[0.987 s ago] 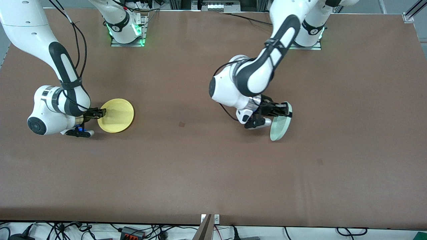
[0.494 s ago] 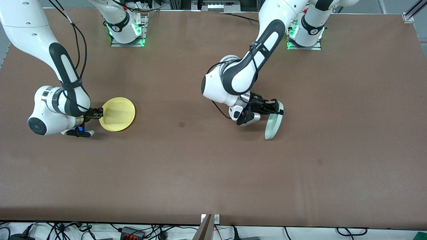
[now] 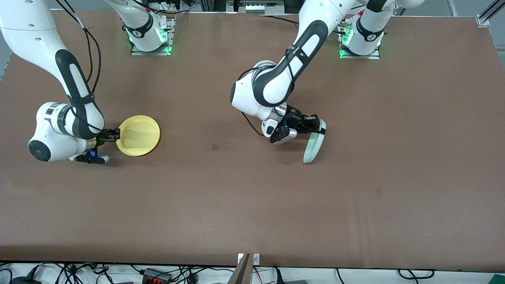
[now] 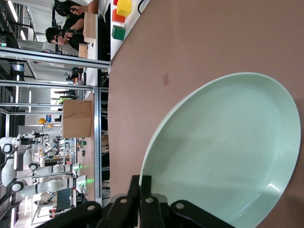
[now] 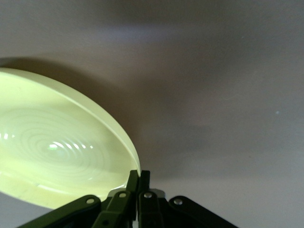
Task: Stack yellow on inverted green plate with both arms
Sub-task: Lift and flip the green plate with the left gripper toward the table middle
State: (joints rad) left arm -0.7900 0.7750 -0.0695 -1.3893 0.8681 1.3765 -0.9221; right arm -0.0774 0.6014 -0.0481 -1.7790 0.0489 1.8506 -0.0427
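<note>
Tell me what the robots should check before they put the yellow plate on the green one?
1. Left tool shut on the green plate rim: ok.
2. Right tool shut on the yellow plate rim: ok.
3. Green plate turned upside down and lying flat on the table: not ok, it stands nearly on edge.
4. Yellow plate lifted off the table: cannot tell.
5. Table between the two plates free of things: ok.
6. Yellow plate over the green plate: not ok, they are far apart.
</note>
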